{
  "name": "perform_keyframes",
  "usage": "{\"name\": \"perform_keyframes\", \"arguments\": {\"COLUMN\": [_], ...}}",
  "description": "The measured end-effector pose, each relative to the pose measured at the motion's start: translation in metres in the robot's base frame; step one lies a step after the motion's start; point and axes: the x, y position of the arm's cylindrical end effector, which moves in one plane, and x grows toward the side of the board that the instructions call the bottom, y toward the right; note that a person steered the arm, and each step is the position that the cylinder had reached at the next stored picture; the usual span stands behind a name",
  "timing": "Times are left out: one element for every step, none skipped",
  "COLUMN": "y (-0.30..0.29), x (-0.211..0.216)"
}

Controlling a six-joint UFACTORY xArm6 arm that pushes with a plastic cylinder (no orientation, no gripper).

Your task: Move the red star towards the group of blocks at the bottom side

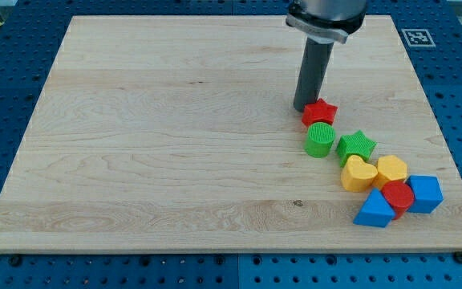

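We see the star (320, 111) touching my tip (302, 107) on its right, the cylinder (320, 140) just below, the other blocks (391, 191) trailing down-right.

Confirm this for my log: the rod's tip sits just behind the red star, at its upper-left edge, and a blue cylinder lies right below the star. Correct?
Not quite. In the camera view, the cylinder directly below the red star is a green cylinder, not blue. The rest stands: my tip sits at the star's upper-left edge.

Wooden board (175, 160) bearing clustered coloured blocks (371, 172)
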Motion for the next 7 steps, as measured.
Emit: {"name": "perform_keyframes", "arguments": {"y": [0.001, 0.001, 0.001, 0.001, -0.001, -0.064, -0.161], "x": [0.027, 0.05, 0.065, 0.083, 0.086, 0.077, 0.036]}}
